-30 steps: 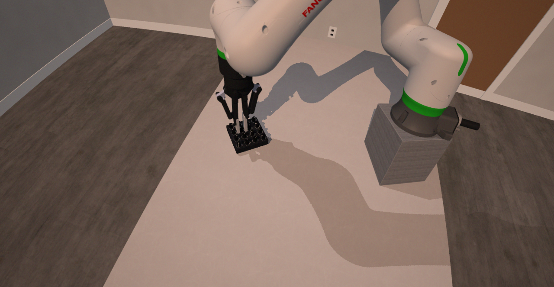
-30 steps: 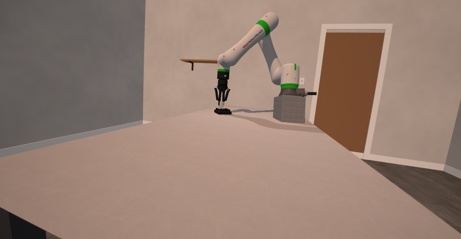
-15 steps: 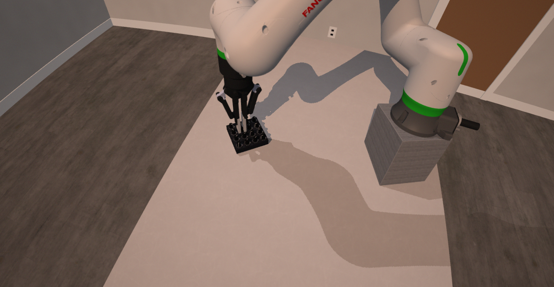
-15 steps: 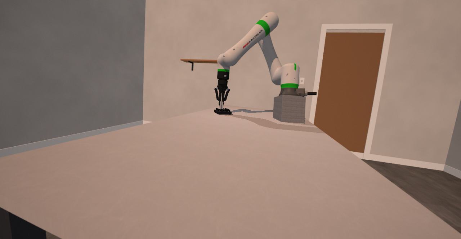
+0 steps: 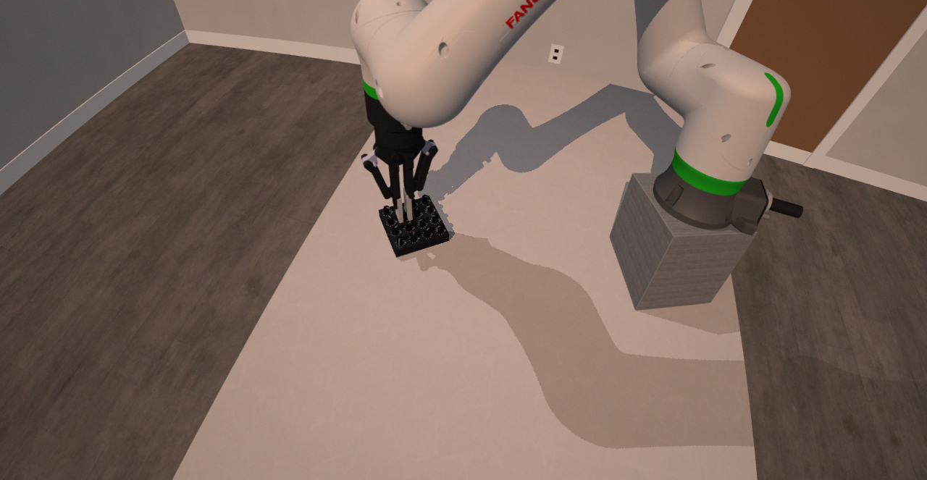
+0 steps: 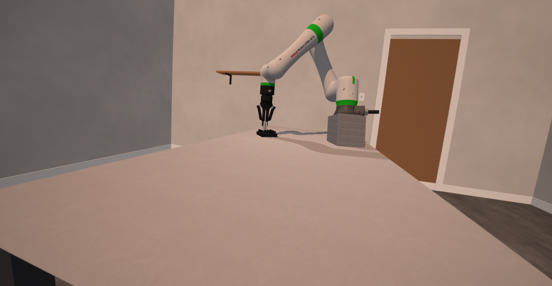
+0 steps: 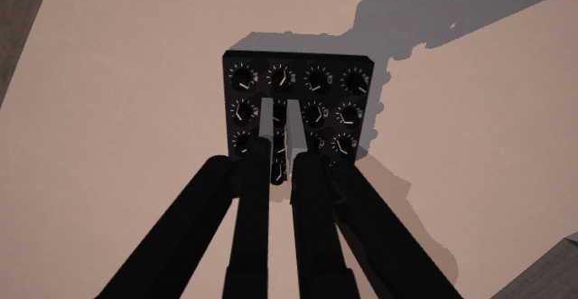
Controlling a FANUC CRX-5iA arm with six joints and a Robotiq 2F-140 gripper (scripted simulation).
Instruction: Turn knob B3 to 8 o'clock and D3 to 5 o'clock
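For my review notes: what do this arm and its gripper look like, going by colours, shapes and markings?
The arm has rounded off-white links with green rings at the joints and red-and-black "FANUC" lettering on its side. Its dark grey base collar sits on a grey block. The gripper is black, with slim linkage bars and pale grey flat finger pads. No loose cables show.

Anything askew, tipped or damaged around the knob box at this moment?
Nothing stands out. The knob box sits flat on the table, no damage visible. The pincer points straight down over it, its grey pads closing on either side of one knob in the second column from the wrist view's left. No debris nearby.
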